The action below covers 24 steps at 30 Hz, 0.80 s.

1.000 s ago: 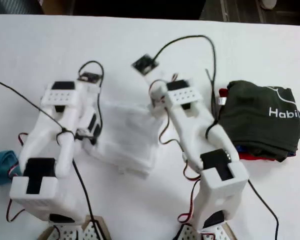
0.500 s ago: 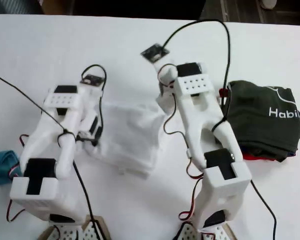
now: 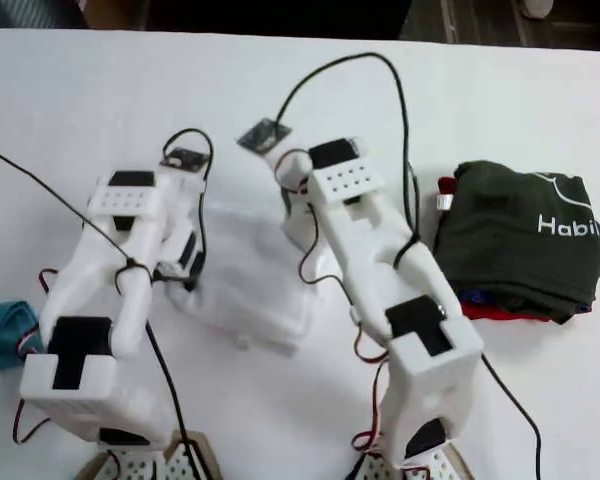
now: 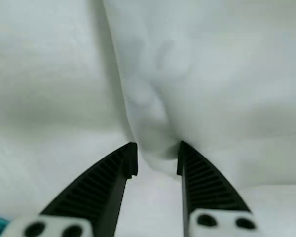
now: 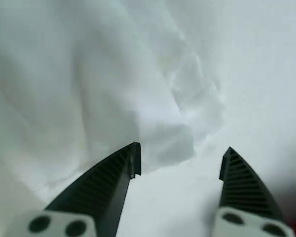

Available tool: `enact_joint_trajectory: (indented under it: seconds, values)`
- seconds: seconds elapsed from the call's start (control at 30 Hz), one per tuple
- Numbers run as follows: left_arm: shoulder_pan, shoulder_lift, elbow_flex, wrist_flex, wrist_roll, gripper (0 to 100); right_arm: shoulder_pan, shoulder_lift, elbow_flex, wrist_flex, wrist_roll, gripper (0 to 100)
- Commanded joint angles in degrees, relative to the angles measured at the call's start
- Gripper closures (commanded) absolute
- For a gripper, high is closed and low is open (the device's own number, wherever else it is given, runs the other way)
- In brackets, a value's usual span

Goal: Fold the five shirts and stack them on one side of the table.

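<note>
Two ribbed left fingers (image 4: 108, 182) stand apart over soft, wrinkled white shirt (image 4: 202, 74).

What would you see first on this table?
The left arm and right arm, both white, lean over a crumpled white shirt on the table. The left gripper stands parted over a fold of it, while the right gripper hangs open over its edge. On the right lies a stack of folded shirts, dark green on top.

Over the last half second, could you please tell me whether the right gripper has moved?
Yes. The right gripper swung left in the high view, away from the dark shirt pile.
</note>
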Motion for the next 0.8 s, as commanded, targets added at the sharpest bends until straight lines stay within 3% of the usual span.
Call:
enact_joint_trajectory:
  seconds: [0.0,0.2,0.53,0.77]
  values:
    - [0.3,-3.2,-0.2,-0.4,-0.1,84,-0.7,1.9,0.2,-0.5,0.4,73.3]
    - [0.3,-3.2,-0.4,-0.4,-0.1,84,-0.6,2.9,-0.2,-0.5,-2.6,74.4]
    - [0.3,-3.2,-0.4,-0.5,-0.1,84,-0.7,2.1,-0.1,-0.4,-3.1,97.5]
    - [0.3,-3.2,-0.4,-0.5,-0.1,84,0.5,-0.4,-2.5,0.2,-2.7,97.8]
